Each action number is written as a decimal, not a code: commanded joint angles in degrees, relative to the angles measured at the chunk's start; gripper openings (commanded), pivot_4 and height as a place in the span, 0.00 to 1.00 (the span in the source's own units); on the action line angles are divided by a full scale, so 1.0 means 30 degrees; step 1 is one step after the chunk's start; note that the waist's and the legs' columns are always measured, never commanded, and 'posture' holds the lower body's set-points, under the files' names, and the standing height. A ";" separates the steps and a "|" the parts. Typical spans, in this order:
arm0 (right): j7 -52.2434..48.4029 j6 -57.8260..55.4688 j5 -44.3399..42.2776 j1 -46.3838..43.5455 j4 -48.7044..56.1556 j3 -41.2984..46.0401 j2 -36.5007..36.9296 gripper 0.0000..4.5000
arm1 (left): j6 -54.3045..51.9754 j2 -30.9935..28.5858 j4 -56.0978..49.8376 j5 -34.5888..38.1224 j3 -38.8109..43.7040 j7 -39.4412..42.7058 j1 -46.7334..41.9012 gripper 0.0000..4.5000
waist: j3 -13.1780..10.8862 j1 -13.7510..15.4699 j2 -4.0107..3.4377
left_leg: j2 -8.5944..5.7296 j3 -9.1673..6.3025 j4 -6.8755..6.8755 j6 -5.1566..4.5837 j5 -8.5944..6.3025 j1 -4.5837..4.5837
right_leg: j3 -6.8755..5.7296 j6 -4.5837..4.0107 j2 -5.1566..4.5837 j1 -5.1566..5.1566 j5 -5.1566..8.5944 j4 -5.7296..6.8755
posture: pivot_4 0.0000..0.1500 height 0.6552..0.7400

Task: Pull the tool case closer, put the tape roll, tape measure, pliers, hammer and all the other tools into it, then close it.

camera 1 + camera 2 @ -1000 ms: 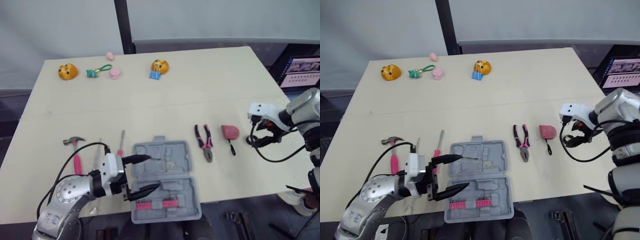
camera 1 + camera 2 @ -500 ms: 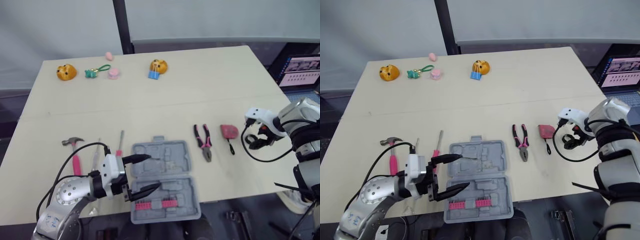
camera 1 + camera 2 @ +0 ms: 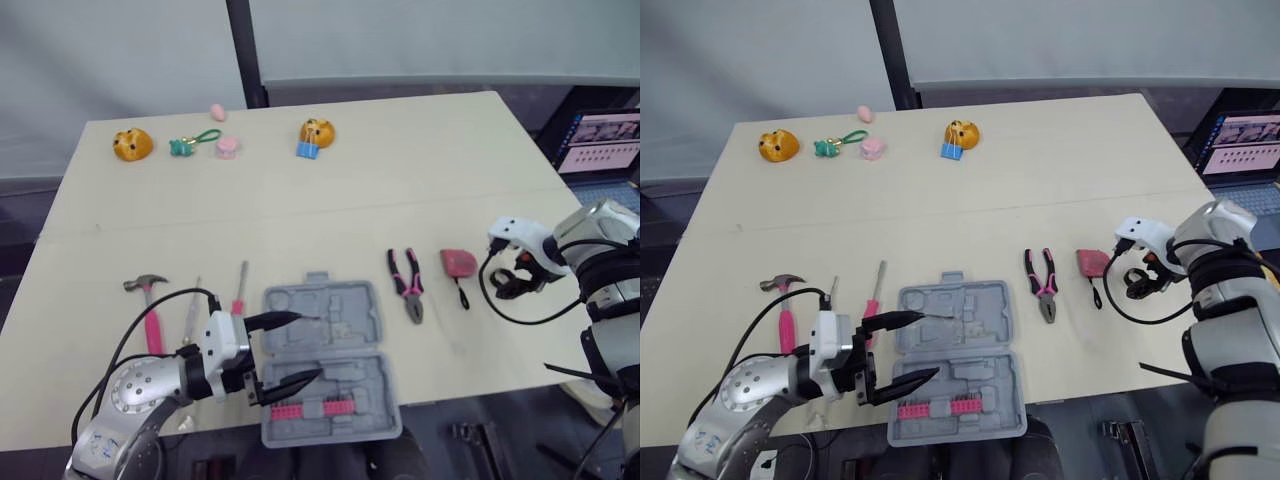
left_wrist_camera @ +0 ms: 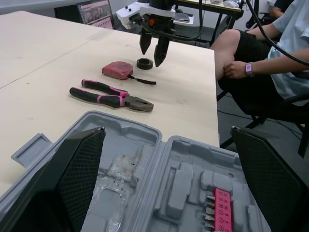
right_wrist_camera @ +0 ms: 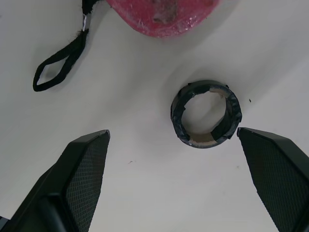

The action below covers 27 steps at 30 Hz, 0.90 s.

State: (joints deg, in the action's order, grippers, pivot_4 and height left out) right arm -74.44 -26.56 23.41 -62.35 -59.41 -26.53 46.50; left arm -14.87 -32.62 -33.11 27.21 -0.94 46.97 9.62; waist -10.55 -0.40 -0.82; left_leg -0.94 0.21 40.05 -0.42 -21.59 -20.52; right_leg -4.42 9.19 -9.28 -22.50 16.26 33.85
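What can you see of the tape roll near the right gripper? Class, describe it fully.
The tape roll is a small ring of black tape on a brownish, cardboard-looking core. It lies flat on the cream table, hole up, beside the pink tape measure but apart from it. The open right gripper hovers above, not touching it.

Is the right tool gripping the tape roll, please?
No, the right tool is open, and the tape roll lies below its fingers, touching neither.
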 commanded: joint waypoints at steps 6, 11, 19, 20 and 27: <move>0.0085 -0.0342 -0.0221 0.0348 0.0029 0.0476 -0.0090 0.99 | 0.0000 -0.0258 -0.0872 0.0504 0.0504 0.0071 0.0156 0.99 | 0.0000 0.0008 0.0000 | 0.0000 0.0000 0.0000 0.0000 0.0000 0.0000 | 0.0001 0.0000 0.0000 0.0000 0.0000 -0.0001 | 1.00 1.00; 0.0256 -0.0493 -0.0280 0.0437 -0.0004 0.0481 -0.0272 0.99 | -0.0171 -0.0359 -0.0959 0.0583 0.0564 0.0016 0.0081 0.99 | 0.0000 -0.0026 0.0000 | 0.0001 -0.0001 -0.0001 0.0000 0.0000 0.0000 | 0.0000 0.0000 0.0001 -0.0001 0.0000 0.0001 | 1.00 1.00; 0.0574 -0.0617 -0.0257 0.0305 -0.0317 0.0503 -0.0597 0.99 | -0.0561 -0.0411 -0.1198 0.0653 0.0519 -0.0196 -0.0204 0.99 | 0.0000 0.0000 0.0000 | 0.0000 -0.0002 0.0000 0.0000 0.0000 0.0000 | 0.0000 0.0000 0.0000 0.0000 0.0000 0.0001 | 1.00 1.00; 0.0607 -0.0622 -0.0251 0.0288 -0.0365 0.0498 -0.0615 0.99 | -0.0611 -0.0414 -0.1219 0.0644 0.0510 -0.0226 -0.0245 0.99 | 0.0000 0.0003 0.0000 | 0.0000 -0.0002 -0.0001 0.0000 0.0000 0.0000 | 0.0000 0.0000 0.0000 -0.0001 0.0000 0.0001 | 1.00 1.00; 0.0723 -0.0734 -0.0260 0.0150 -0.0595 0.0483 -0.0745 0.99 | -0.0959 -0.0420 -0.1339 0.0661 0.0498 -0.0443 -0.0495 0.99 | 0.0000 -0.0026 -0.0001 | 0.0001 -0.0002 -0.0001 0.0001 0.0000 0.0000 | 0.0000 0.0000 0.0001 -0.0001 0.0000 0.0001 | 1.00 1.00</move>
State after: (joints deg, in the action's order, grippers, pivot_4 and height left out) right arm -72.89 -28.71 22.74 -60.90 -61.03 -26.45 44.10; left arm -17.78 -33.71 -35.11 27.91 0.07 45.84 8.23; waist -10.55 -0.48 -0.83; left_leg -0.94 0.20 40.05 -0.42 -21.59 -20.52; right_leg -4.42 9.19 -9.28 -22.50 16.26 33.85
